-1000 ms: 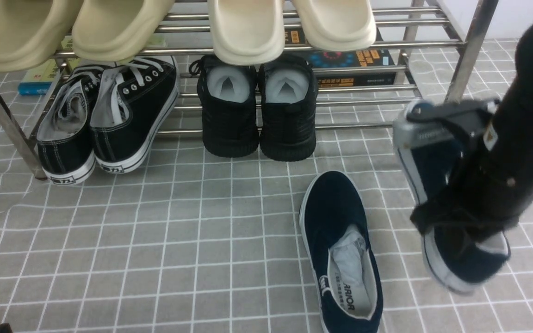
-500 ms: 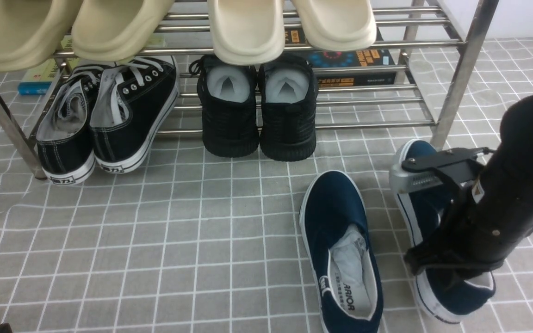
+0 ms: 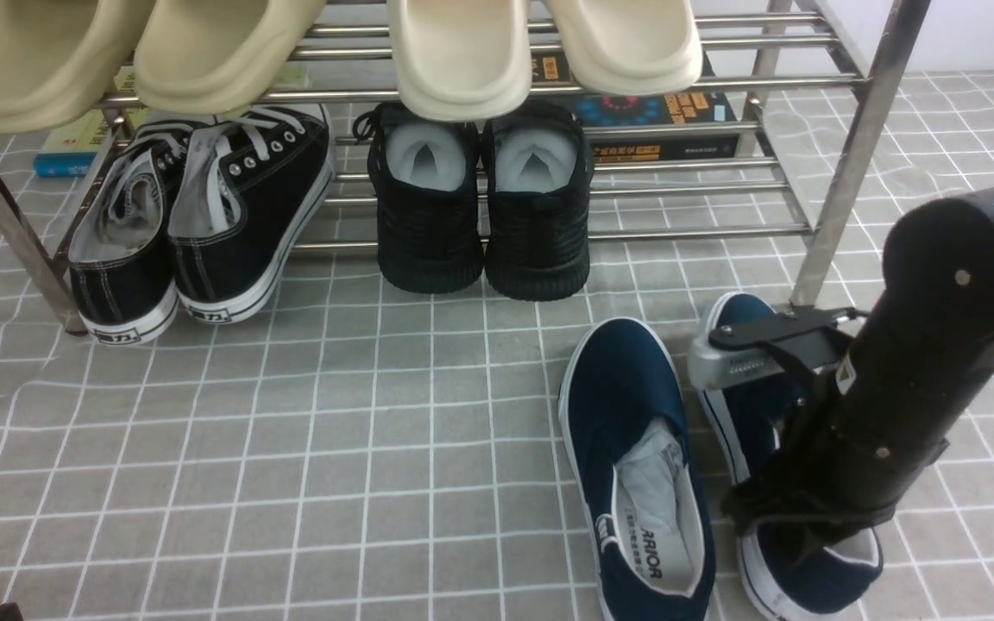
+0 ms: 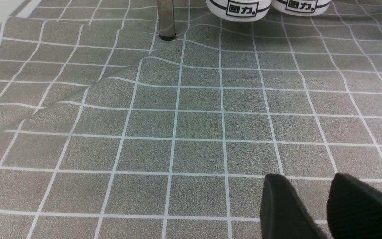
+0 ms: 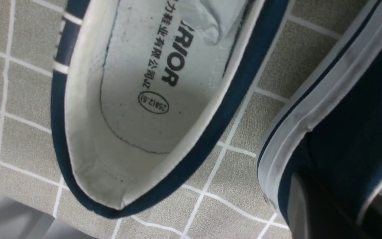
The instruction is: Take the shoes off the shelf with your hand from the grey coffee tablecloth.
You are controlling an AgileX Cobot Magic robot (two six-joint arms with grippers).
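One navy shoe [image 3: 635, 448] lies flat on the grey checked tablecloth [image 3: 290, 448] in front of the steel shelf [image 3: 851, 155]; its grey insole [image 5: 151, 99] fills the right wrist view. The second navy shoe [image 3: 743, 323] rests on the cloth just to its right, toe toward the shelf leg. My right gripper [image 3: 808, 526] is shut on this shoe's side wall near the heel, one finger inside and one outside [image 5: 340, 212]. My left gripper [image 4: 307, 179] hovers open above bare cloth with nothing between its fingers.
The lower tier holds black lace-up sneakers [image 3: 195, 216] and black knit shoes [image 3: 480, 207]. Beige slippers [image 3: 462, 52] sit on the upper tier, and books [image 3: 652, 121] lie behind. A shelf leg [image 4: 166, 20] and white sneaker heels [image 4: 240, 8] stand ahead of the left gripper.
My right arm has carried the second navy shoe down and slightly left, from hanging tilted in the air to resting on the cloth beside the first shoe.
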